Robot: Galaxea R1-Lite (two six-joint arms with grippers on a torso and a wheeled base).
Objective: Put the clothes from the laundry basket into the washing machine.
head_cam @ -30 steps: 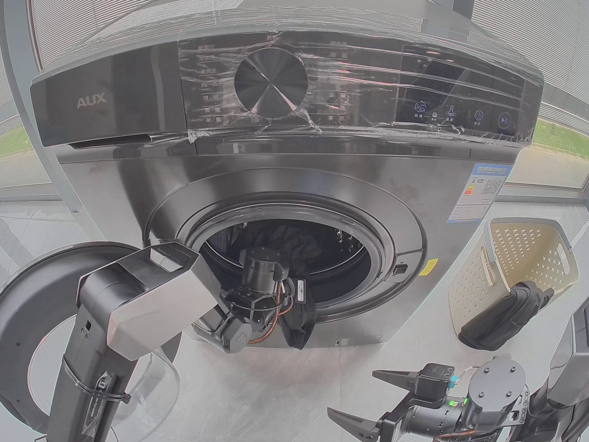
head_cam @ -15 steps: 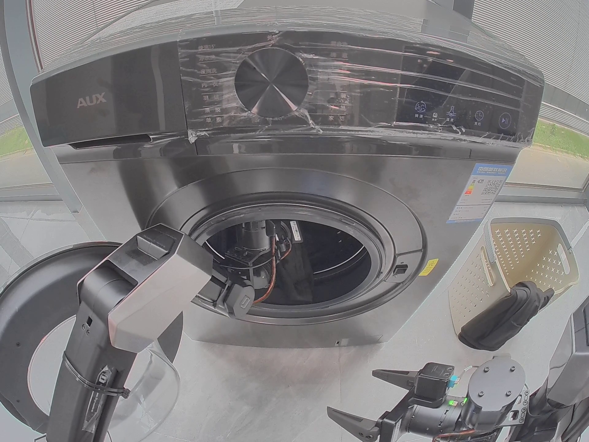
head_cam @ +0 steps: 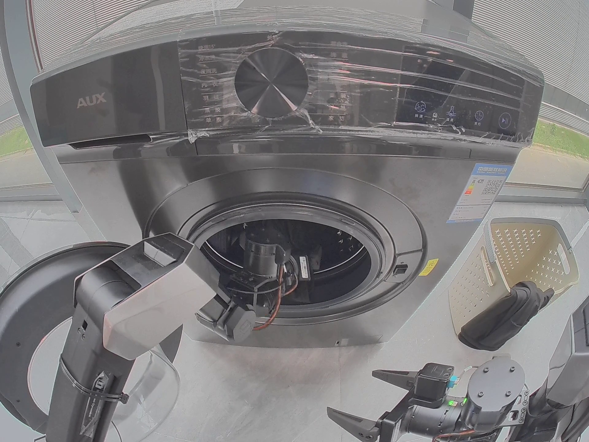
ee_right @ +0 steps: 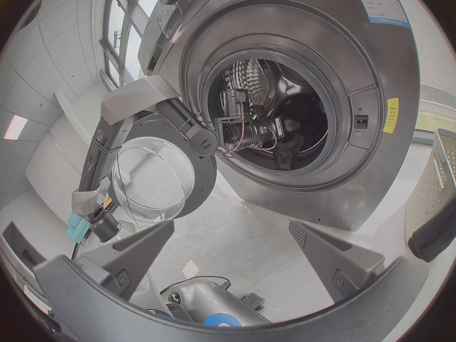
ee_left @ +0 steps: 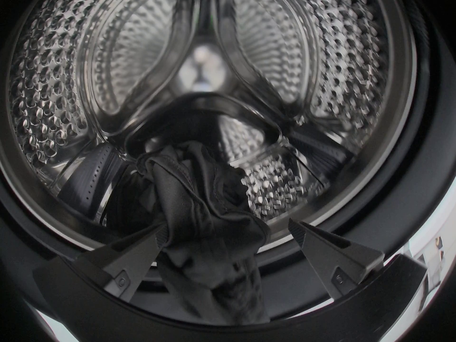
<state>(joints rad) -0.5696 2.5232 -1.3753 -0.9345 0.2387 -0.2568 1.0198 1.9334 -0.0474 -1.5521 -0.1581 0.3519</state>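
Spread wide apart, the left gripper (ee_left: 228,226) is seen at the mouth of the shiny metal drum with small holes (ee_left: 332,72), inside the big grey washing machine (head_cam: 368,173). Nothing is squeezed by it. A crumpled dark grey cloth (ee_left: 204,200) is found between its two fingers, and one finger (ee_left: 137,257) is touched by the cloth's edge. The cloth is draped from the drum floor over the front lip. The right gripper (head_cam: 353,394) is held low in front of the machine, well apart from it, with its fingers wide apart and nothing between them. The cream plastic laundry basket with small holes (head_cam: 534,253) stands upright to the right of the machine, and a black bundle of clothes (head_cam: 500,320) is hung half out of it. The round glass door (head_cam: 37,302) is swung open on the left.
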